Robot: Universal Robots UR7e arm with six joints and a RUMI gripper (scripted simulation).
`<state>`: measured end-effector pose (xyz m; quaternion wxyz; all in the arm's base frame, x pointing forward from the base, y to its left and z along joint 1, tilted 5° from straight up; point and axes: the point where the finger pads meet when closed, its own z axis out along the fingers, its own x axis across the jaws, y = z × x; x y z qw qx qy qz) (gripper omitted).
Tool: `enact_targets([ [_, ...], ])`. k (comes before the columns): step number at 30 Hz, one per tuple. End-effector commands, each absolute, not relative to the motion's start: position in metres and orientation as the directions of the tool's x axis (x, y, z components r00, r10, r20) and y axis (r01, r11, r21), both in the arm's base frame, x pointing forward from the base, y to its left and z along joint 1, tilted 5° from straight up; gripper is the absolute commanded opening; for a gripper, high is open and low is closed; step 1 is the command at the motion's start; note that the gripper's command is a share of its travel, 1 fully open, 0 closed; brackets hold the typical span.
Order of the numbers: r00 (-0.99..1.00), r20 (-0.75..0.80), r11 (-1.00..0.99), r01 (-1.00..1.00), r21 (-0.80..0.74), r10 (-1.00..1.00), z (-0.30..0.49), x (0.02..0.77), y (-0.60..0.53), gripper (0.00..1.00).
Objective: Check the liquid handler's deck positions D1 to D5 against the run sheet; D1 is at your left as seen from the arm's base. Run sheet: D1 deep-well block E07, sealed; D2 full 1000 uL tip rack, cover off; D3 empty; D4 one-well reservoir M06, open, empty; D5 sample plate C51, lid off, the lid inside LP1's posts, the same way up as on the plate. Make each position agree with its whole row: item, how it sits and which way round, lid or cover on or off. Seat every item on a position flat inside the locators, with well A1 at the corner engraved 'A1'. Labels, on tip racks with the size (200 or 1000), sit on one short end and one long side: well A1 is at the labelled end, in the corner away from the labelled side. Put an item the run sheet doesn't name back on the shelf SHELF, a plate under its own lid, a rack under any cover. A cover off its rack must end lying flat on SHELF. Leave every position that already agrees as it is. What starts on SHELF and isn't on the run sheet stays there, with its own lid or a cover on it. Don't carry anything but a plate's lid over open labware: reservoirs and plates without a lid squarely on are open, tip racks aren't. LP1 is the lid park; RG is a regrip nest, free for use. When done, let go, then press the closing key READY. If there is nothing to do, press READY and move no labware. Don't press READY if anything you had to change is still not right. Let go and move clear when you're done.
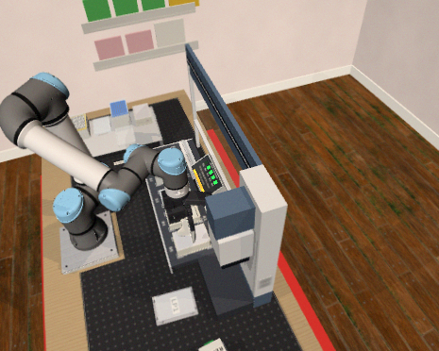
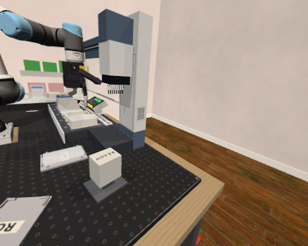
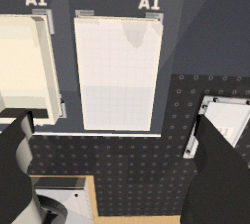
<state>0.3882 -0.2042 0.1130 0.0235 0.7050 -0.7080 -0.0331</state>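
My gripper (image 3: 115,114) is open and empty. It hovers above the near end of the deck, over the front edge of the last two positions, and shows in the top and exterior views (image 1: 188,218) (image 2: 81,93) too. In the wrist view the cream one-well reservoir (image 3: 21,70) sits open at the left. The sample plate (image 3: 118,75) sits in the position to its right, with a smooth pale top that looks like a lid on it. Both positions have an "A1" mark at the far corner. The lid park LP1 (image 3: 221,125) lies to the right with its label showing and nothing in it.
The liquid handler's tower and pipetting head (image 1: 235,225) stand close beside the gripper. LP1 (image 1: 175,306) lies on the black mat beyond the deck's end. The READY key (image 2: 105,168) and the RG nest (image 2: 12,221) are further out. SHELF (image 1: 117,122) with several items is behind the arm.
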Motion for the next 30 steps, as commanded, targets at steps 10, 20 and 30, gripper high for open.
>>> enact_targets([
  [10,-0.005,-0.013,0.004,-0.997,0.081,-1.000,0.089,0.386,-0.204,0.82],
  [20,-0.005,-0.013,0.004,-0.997,0.081,-1.000,0.076,0.385,-0.204,0.82],
  [30,-0.005,-0.013,0.004,-0.997,0.081,-1.000,0.060,0.383,-0.204,0.82],
])
